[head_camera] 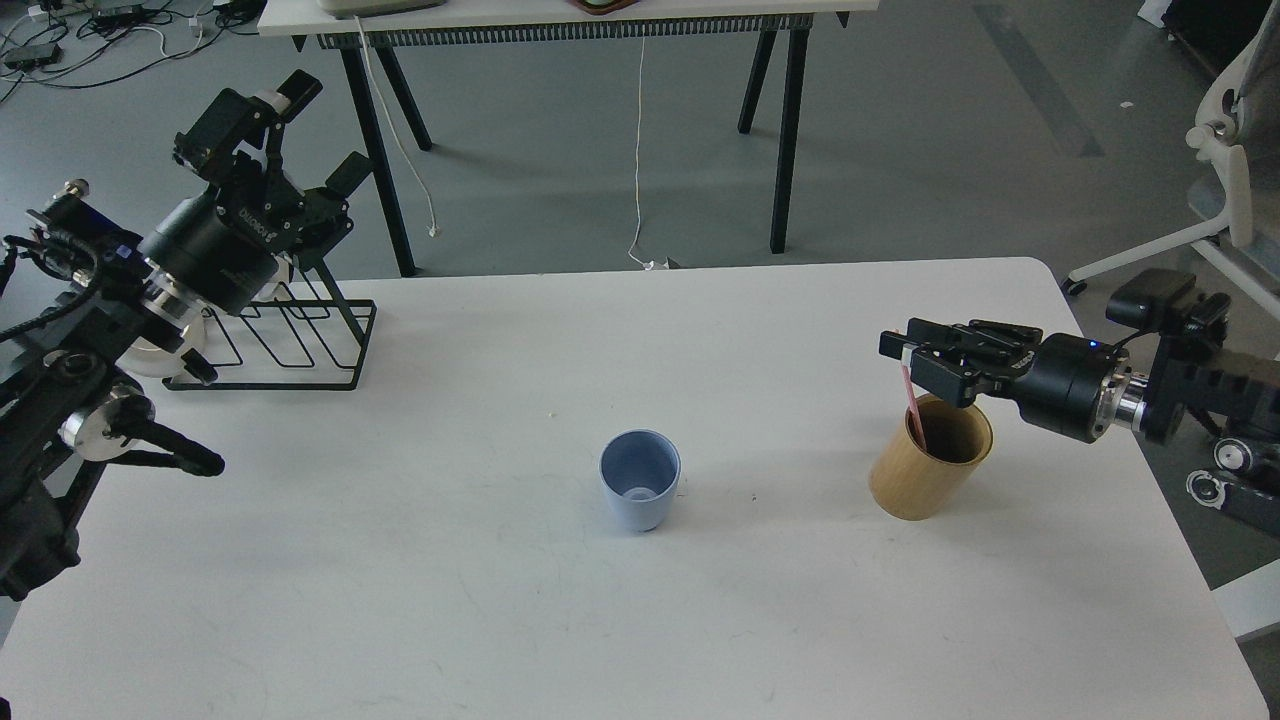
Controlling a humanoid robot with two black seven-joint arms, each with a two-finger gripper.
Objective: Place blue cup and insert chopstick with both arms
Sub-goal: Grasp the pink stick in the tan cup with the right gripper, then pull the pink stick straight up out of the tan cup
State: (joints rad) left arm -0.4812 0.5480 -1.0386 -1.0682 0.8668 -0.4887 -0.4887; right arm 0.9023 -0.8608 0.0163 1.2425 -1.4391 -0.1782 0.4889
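Note:
The blue cup (640,480) stands upright and empty at the middle of the white table (480,620). The pink chopstick (911,405) leans with its lower end inside the tan wooden cylinder (925,470) at the right. My right gripper (903,352) reaches in from the right just above the cylinder's rim and is shut on the chopstick's top end. My left gripper (320,130) is raised at the far left above the wire rack, with its fingers spread and nothing between them. It is far from the cup.
A black wire rack (290,340) stands at the table's back left, under my left arm. A black-legged table (570,15) stands on the floor behind, and a white office chair (1225,150) is at the right. The tan cylinder is about two to three cup widths from the table's right side.

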